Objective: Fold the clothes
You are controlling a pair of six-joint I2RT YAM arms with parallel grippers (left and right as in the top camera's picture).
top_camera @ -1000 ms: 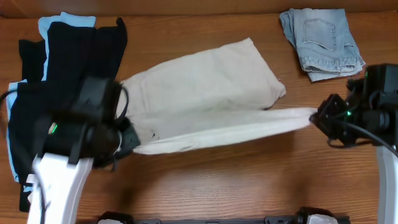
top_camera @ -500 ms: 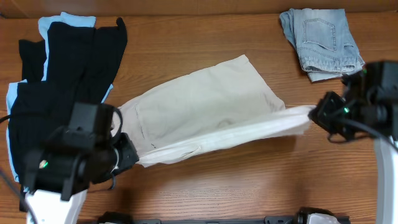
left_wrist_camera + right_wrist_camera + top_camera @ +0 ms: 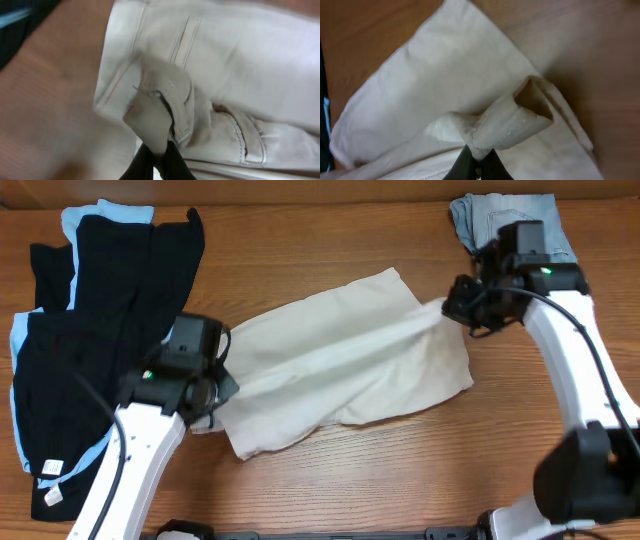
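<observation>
While the fold is in hand, garment position: khaki shorts (image 3: 340,370) lie at the centre of the surface (image 3: 400,480), with one layer doubled over on a diagonal.
Left end effector (image 3: 157,155): clamped on a bunched seam edge at 8 o'clock of the shorts, fingers nearly together.
Right end effector (image 3: 477,155): clamped on a rolled corner of cloth at 2 o'clock of the shorts, held off the surface.
Risk, slip: each pinch takes only a small bite of cloth, so a sideways pull could draw the cloth free.
Risk, skew: the upper layer sits creased and off-line, so a release here would probably leave mismatched edges.
Risk, snag: denim shorts (image 3: 470,215) at 1 o'clock lie just beside the right end effector; black garments (image 3: 110,290) at 9 o'clock lie near the left one, and either pile could be dragged.
Writing: none legible. Small white tags (image 3: 50,498) on the black garments are too small to read.
</observation>
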